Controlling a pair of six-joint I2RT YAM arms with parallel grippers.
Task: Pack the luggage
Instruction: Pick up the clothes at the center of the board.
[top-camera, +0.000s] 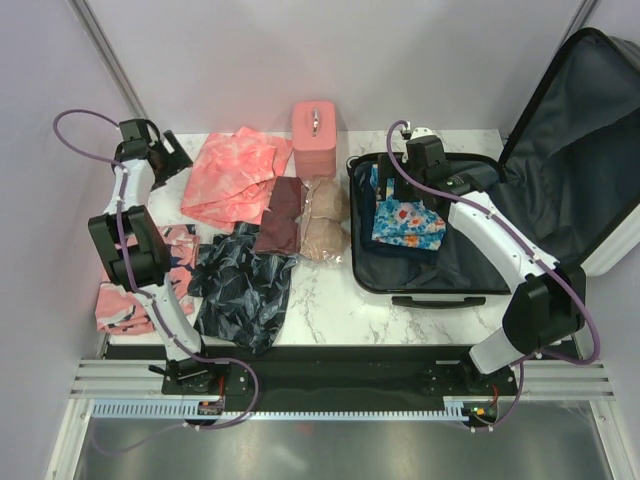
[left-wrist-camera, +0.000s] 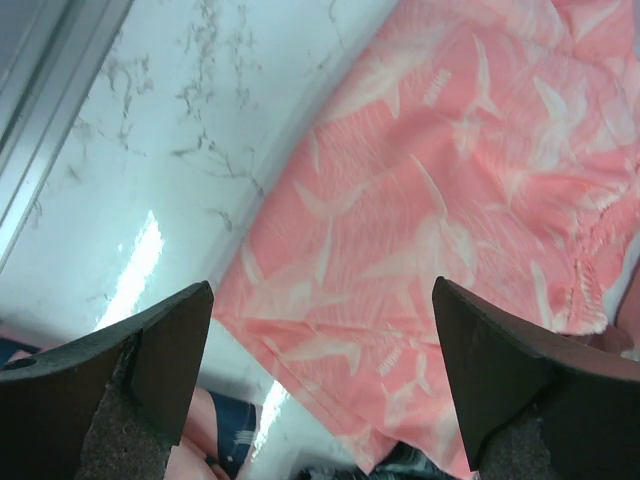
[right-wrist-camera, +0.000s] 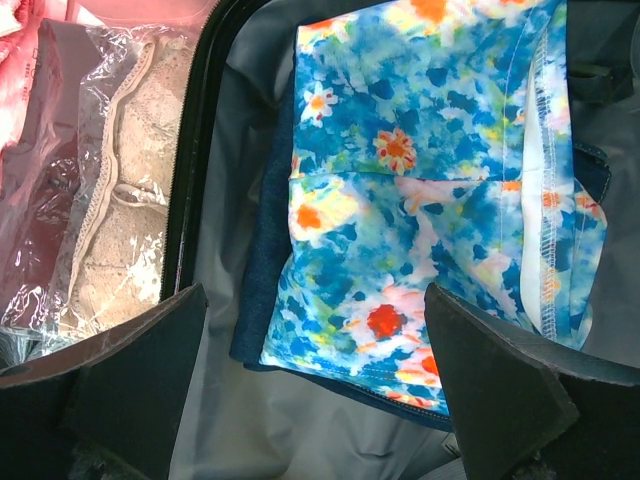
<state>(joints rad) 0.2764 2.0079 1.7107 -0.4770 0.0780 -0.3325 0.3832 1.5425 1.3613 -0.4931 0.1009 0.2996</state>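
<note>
Dark grey lining shows in the open suitcase (top-camera: 372, 262) at the right of the table (top-camera: 330, 310), base flat, handle (top-camera: 440, 301) facing the near edge, long side seemingly running near to far. Its raised lid (top-camera: 580, 130) leans right and is cut off by the frame. The right gripper (right-wrist-camera: 315, 295) hangs wide over a floral cloth (right-wrist-camera: 420, 150) inside, its arm (top-camera: 500, 235) hiding some lining, and the left gripper (left-wrist-camera: 322, 288), also wide, hovers over a pink shirt (left-wrist-camera: 450, 180).

Small pink box-shaped case (top-camera: 314, 135) with top handle, upright at far edge of marble table (top-camera: 328, 308)
</note>
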